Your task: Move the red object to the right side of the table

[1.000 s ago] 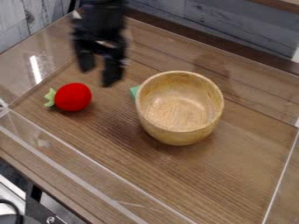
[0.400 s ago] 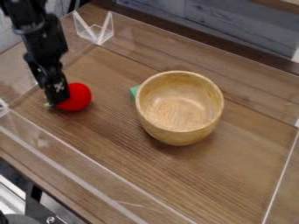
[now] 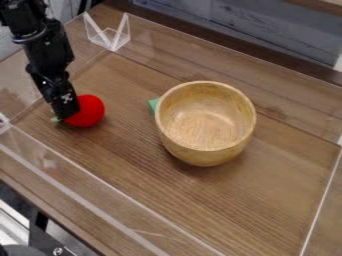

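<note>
Gripper (image 3: 62, 110): jaws apart, at red fruit (image 3: 86, 111) | Step: grasp, judged | Advise: centre fruit between fingers before closing

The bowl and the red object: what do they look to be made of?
The bowl looks like pale wood with a smooth satin finish, going by its even tan colour and soft sheen, though plastic could look similar. The red object seems to be soft felt or another fabric, judging by its matte red surface; which one, I cannot tell.
</note>
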Tool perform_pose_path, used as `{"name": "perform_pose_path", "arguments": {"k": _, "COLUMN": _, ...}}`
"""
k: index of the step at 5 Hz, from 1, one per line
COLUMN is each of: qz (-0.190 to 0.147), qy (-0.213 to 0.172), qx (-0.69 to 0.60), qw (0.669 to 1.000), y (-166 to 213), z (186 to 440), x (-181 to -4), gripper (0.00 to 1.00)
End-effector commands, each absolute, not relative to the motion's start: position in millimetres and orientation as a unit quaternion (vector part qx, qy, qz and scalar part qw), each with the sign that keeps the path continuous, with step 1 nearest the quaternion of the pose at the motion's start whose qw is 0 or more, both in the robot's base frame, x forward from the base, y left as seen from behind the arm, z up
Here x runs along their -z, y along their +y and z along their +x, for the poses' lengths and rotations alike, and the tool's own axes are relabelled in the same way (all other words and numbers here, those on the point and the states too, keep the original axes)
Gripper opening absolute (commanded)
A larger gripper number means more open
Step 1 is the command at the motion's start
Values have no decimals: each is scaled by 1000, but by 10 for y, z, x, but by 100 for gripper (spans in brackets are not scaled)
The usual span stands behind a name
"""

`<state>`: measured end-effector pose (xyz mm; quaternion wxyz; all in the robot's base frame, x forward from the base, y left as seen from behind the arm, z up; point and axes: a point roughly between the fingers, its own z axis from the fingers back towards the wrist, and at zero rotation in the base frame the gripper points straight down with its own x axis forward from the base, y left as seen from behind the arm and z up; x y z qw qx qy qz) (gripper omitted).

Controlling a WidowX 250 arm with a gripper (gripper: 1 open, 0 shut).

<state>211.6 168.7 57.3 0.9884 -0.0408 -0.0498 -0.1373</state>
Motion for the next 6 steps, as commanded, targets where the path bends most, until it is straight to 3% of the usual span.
{"name": "perform_pose_path", "arguments": {"k": 1, "qz": -36, "qy": -65, "qx": 145, "qw": 987, "y": 1723, "z": 2166, "x": -549, "gripper": 100}}
{"name": "perform_pose_path", "arguments": {"k": 2, "qz": -47, "qy": -66, "qx": 156, "qw": 984, "y": 1669, "z": 2180, "x": -419, "gripper": 100}}
{"name": "perform_pose_path", "arguments": {"k": 4, "qz": -65, "qy": -70, "qx": 97, "qw": 991, "y": 1639, "z": 2219, "x": -458, "gripper": 100}}
{"name": "perform_pose_path", "arguments": {"k": 6, "qz": -70, "qy": -67, "qx": 120, "qw": 988, "y": 1598, "z": 2222, "x": -541, "gripper": 100}}
